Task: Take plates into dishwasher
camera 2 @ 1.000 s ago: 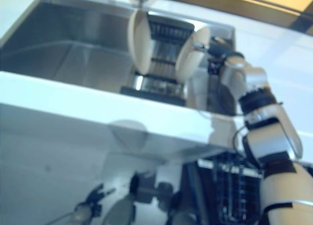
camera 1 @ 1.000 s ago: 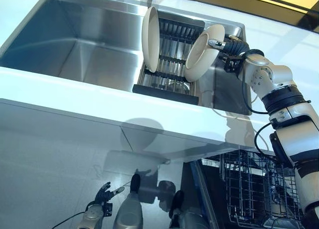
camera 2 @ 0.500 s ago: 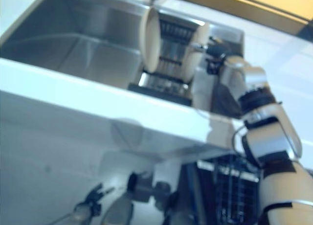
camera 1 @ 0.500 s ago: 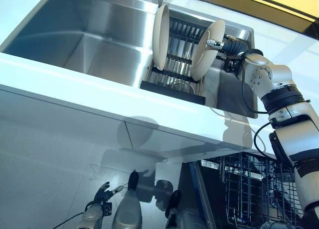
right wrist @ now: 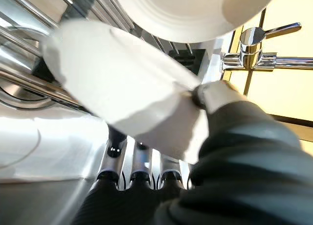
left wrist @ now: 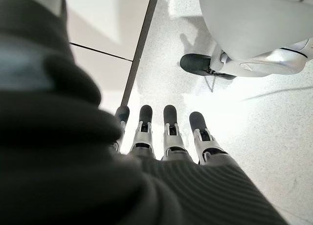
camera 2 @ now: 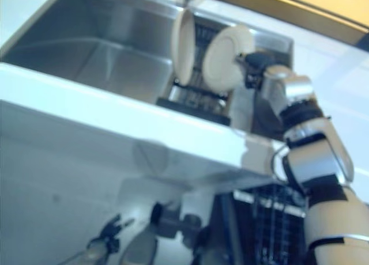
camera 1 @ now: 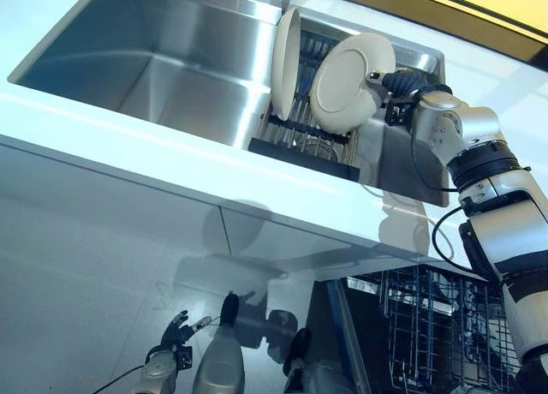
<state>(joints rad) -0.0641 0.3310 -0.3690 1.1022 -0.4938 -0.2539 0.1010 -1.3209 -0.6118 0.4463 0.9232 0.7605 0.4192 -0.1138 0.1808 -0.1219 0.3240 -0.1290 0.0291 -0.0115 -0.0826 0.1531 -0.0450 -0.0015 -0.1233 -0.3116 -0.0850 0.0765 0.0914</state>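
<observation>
Right hand [camera 1: 387, 79]: thumb and fingers pinch the rim of a white plate [camera 1: 347, 84], still in the drying rack [camera 1: 306, 135]
Held plate: tilted in the rack, its face turned toward the camera
Second plate [camera 1: 286, 51]: upright on edge in the rack, just beyond the held one
Sink [camera 1: 163, 60]: beside the rack, away from the hand
Dishwasher basket [camera 1: 437, 325]: well below the hand
Left hand [left wrist: 166, 132]: low by the floor, fingers straight, holding nothing

Both arms are silver-grey with black bands at the joints. The right hand [camera 1: 396, 82] and left hand [left wrist: 166, 137] have dark ribbed covers. Their fingers are silver with dark tips.
</observation>
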